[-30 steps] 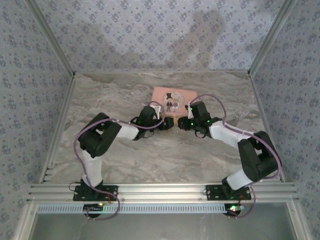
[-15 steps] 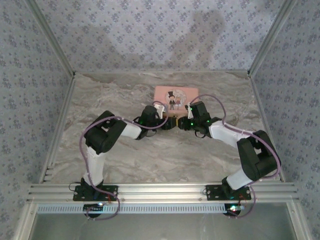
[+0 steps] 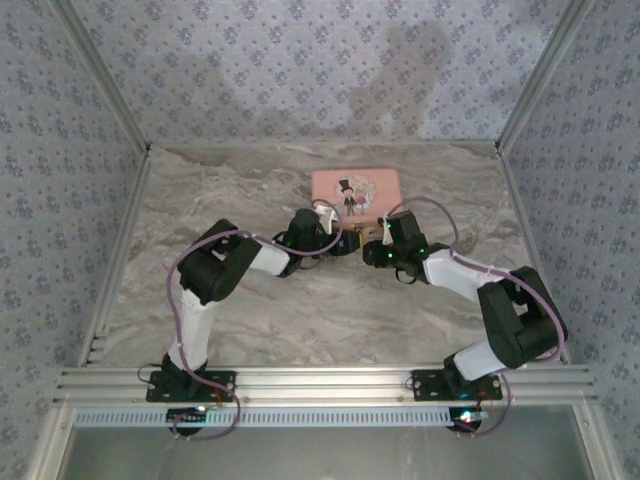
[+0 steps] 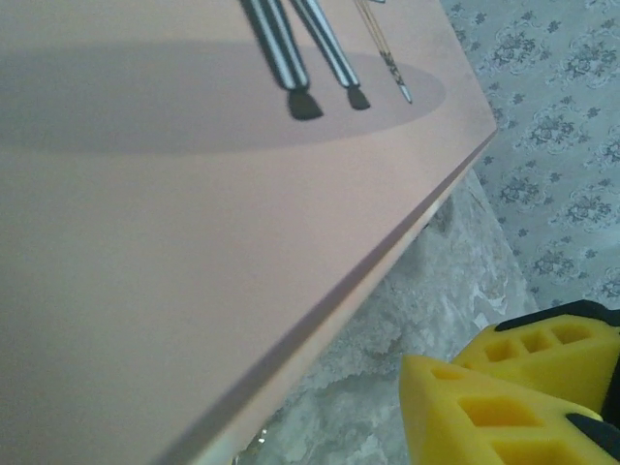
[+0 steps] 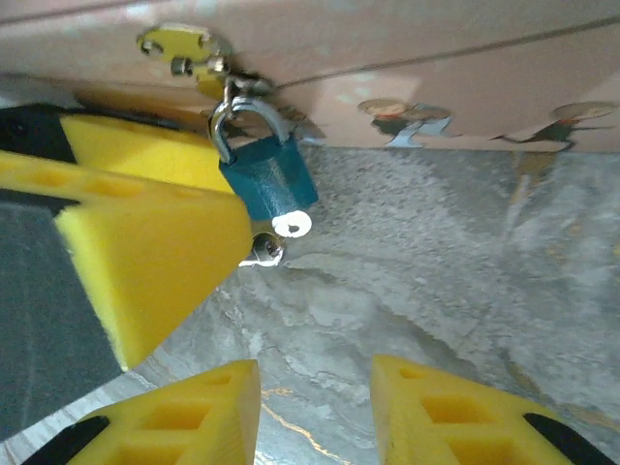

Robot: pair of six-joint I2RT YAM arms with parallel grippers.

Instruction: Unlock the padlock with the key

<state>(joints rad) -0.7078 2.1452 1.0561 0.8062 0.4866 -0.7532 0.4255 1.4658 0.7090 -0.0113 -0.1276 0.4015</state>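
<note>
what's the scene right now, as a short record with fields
padlock: dark teal, hanging by its shackle from the pink tin
key: small silver piece at the padlock's underside; inserted or not, cannot tell
left fingers: beside the padlock, tip at the key; grip unclear
right fingers: apart, near the padlock, holding nothing

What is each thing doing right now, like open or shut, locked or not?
pink tin: lid down, fastened at its hasp.
padlock: hanging from the tin's hasp, shackle looks closed.
key: at the padlock's bottom end, seemingly in the keyhole.
left gripper: fingers partly open, tips beside the padlock and key.
right gripper: open, holding nothing, short of the padlock.
</note>
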